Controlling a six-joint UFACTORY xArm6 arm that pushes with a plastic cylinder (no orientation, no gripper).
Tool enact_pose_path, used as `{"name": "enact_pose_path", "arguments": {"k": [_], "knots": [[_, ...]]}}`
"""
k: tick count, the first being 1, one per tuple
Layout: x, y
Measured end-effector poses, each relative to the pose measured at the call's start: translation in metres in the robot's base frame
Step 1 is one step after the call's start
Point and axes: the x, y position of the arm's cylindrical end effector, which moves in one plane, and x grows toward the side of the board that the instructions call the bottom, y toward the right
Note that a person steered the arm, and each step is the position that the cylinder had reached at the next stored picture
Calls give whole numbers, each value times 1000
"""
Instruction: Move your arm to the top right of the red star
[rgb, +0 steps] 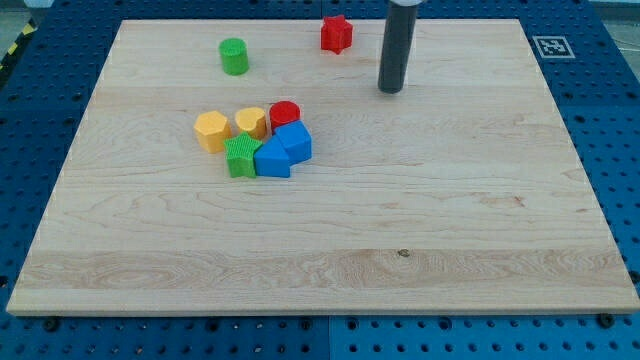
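Red star (337, 33) near the far edge of the wooden counter (450, 200), left of my tip (390, 90). Best to swing wide on the right, ending just beyond the star's far right corner, without clipping it. No hand here, only a bare rod: nothing to open, nothing held, touching no block, well clear of the cluster around the red cylinder (285, 114).

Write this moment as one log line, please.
my tip: right of and below red star | touching: nothing | goal: star's top right, not reached
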Motion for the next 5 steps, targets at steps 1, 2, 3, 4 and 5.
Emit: {"name": "enact_pose_path", "arguments": {"k": [1,2,3,4,5], "knots": [[-7,8],[-7,13],[-23,52],[-35,75],[-54,104]]}}
